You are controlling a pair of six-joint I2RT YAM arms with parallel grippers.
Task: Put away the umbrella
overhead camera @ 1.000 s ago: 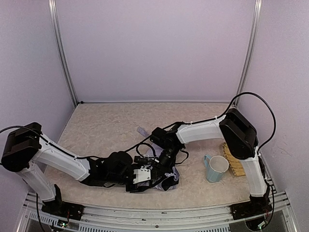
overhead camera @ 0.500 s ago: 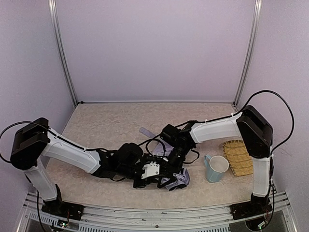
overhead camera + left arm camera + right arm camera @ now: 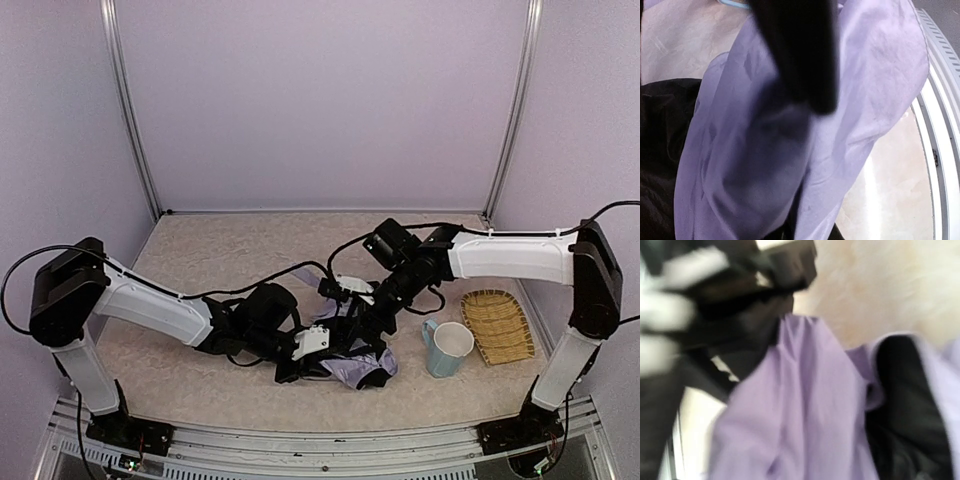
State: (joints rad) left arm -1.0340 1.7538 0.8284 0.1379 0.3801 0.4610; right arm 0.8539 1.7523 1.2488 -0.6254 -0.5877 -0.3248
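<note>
I see the umbrella [image 3: 358, 368] lying crumpled on the bench [image 3: 210, 265], close to the near edge and about midway across, its lavender fabric bunched and black lining showing. My left claw [image 3: 322, 352] sits at its left side among the folds. Its wrist camera shows one dark finger [image 3: 800, 50] over the cloth, but I cannot tell whether it pinches. My right claw [image 3: 352, 303] hangs at the heap's far side, and its view is blurred, so I cannot tell its state. A pale blue cup [image 3: 450, 348] and a woven basket [image 3: 500, 325] stand to the right.
</note>
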